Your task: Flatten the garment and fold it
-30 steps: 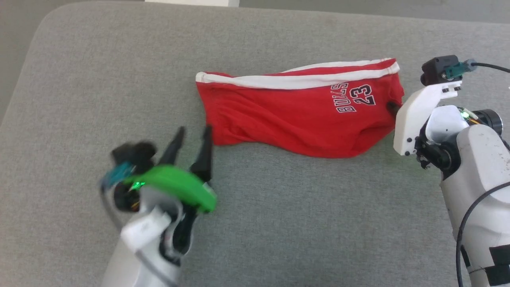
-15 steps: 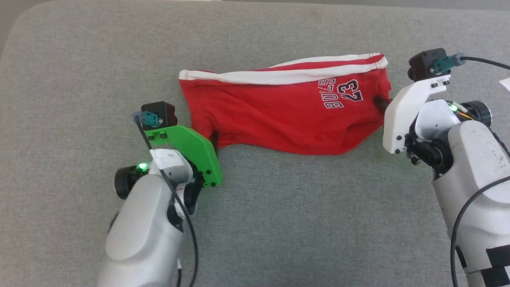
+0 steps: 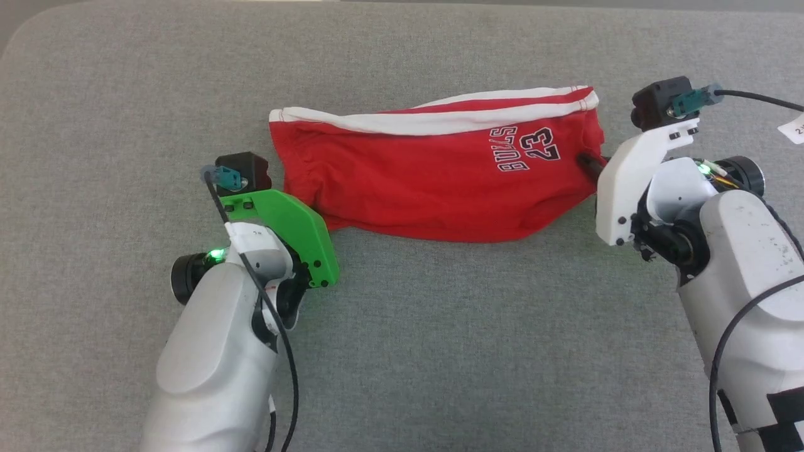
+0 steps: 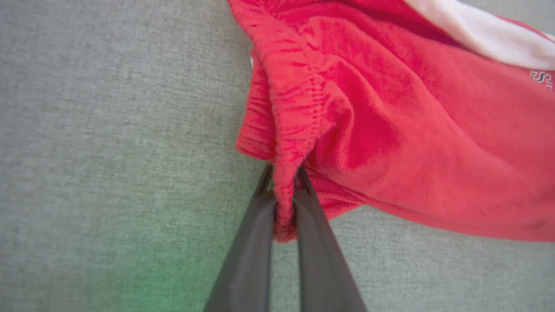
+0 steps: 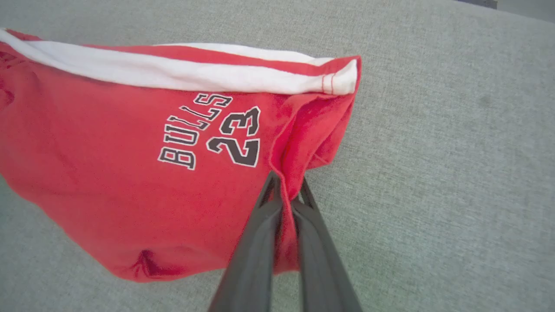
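Observation:
The garment (image 3: 427, 182), red shorts with white trim and a "BULLS 23" print, lies stretched left to right on the grey cushion (image 3: 440, 351). My left gripper (image 4: 284, 173) is shut on the gathered waistband corner (image 4: 295, 108) at the garment's left end. In the head view that grip is hidden under the green wrist mount (image 3: 289, 223). My right gripper (image 5: 288, 180) is shut on the red leg hem by the print (image 5: 212, 134); one of its dark fingers (image 3: 587, 162) meets the garment's right edge. Between the two grips the lower edge sags in a curve.
The cushion's rounded far-left corner (image 3: 25, 31) marks the surface's edge. A black cable (image 3: 754, 97) runs off the right wrist camera, and a white tag (image 3: 793, 129) sits at the right border. Grey cushion extends in front of the garment.
My left arm came down from open and apart to the waistband corner and shut on it. The right grip held. The whole picture shifted as the camera moved.

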